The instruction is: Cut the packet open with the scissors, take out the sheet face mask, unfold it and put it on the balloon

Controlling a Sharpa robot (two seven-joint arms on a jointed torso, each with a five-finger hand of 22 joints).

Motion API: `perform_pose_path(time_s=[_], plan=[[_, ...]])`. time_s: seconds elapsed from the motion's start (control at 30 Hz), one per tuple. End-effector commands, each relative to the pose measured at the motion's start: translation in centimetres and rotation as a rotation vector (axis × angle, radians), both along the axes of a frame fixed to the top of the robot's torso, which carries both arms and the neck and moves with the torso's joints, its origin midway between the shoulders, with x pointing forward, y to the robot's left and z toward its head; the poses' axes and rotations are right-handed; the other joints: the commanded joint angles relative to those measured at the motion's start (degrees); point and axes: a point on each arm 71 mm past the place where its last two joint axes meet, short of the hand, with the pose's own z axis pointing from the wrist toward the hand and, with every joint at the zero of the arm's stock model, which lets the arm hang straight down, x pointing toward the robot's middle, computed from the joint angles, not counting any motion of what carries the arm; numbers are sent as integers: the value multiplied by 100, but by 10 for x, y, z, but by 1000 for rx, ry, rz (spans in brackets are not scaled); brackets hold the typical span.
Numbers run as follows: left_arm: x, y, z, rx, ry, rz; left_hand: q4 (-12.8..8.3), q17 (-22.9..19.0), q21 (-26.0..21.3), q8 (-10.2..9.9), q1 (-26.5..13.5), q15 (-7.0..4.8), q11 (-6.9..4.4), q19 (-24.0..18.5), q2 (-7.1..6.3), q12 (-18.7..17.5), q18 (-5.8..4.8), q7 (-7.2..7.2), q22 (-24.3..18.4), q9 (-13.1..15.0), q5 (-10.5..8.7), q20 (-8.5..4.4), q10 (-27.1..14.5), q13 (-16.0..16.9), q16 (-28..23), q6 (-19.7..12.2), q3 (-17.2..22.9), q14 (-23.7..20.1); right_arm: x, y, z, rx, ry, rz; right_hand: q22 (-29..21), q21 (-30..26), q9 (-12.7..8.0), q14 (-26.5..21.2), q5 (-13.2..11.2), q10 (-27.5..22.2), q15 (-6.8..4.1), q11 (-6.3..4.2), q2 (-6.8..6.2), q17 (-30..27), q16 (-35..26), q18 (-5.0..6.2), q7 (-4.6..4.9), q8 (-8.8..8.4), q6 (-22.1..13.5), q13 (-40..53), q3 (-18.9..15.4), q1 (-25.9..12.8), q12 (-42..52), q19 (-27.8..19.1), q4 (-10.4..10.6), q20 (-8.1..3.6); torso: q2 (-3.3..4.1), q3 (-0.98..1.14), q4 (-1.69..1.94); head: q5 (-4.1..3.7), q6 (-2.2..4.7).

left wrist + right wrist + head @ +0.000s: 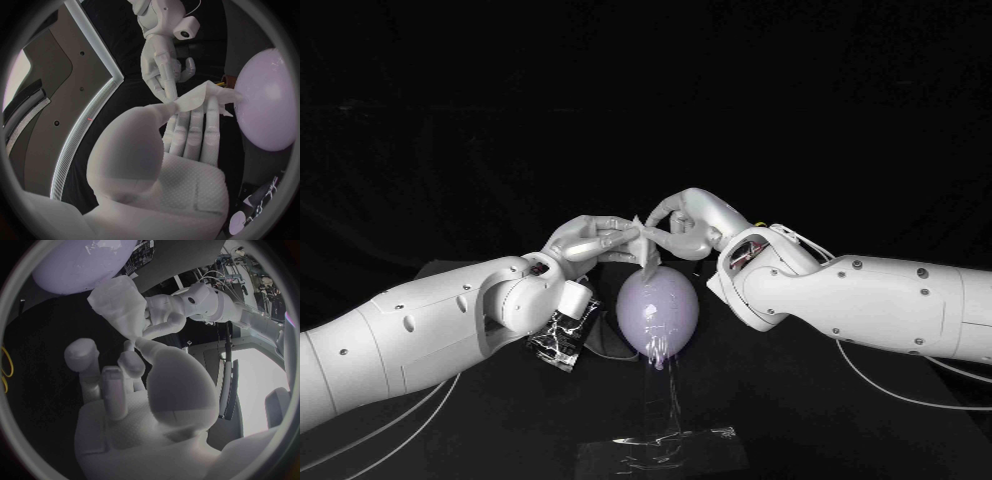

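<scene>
Above the balloon (658, 312), both hands (593, 240) (687, 218) pinch the mask (638, 234).

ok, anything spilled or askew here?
Left hand and right hand pinch the bunched sheet mask above the balloon. Odd bit: a glistening streak runs from under the balloon to a shiny patch on the table. Spilled serum or clear film, can't tell.

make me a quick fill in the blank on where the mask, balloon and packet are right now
1. The sheet mask is pinched by ____ hands: the left hand and the right hand.
2. The hands hold it just ____ the balloon.
3. The packet lies beside the robot's ____ arm.

Missing words: both; above; left
</scene>
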Motion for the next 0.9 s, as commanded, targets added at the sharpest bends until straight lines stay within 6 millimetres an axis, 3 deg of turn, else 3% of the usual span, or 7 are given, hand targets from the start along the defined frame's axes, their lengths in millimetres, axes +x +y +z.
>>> perform_pose_path(time_s=[0.03, 0.33, 0.9], plan=[[-1, -3, 2, -12, -8, -10, 11, 7, 30, 21, -40, -7, 3, 15, 36, 20, 76, 12, 9, 77, 18, -9, 54, 6, 22, 21, 36, 49, 0, 2, 0, -18, -9, 10, 472, 27, 1, 571, 6, 43, -32, -41, 28, 1451, 45, 52, -26, 32, 99, 17, -28, 107, 44, 58, -23, -18, 0, 0, 1, 1, 1], [-1, -3, 2, -13, -9, -11, 5, 12, 36, 19, -39, -8, 2, 17, 33, 17, 76, 10, 12, 81, 18, -12, 56, 5, 22, 21, 46, 51, -1, 4, -3, -35, 5, 24, 520, 173, 49, 589, -18, 130, -118, -146, 202, 1507, 87, 30, -153, 144, 340, 65, 76, 343, 110, 124, -132, -87, 4, 0, 0, 0, -3], [0, -2, 2, -13, -10, -8, 5, 12, 36, 19, -39, -8, 2, 17, 33, 17, 76, 10, 12, 81, 18, -12, 56, 5, 22, 21, 46, 51, 0, 0, -2, -19, -19, -6, 659, 623, 167, 589, -33, 357, -188, -221, 384, 1507, 87, -42, -224, 335, 475, 255, 348, 602, 380, 278, -347, -168, 4, 3, 1, 3, -17]])
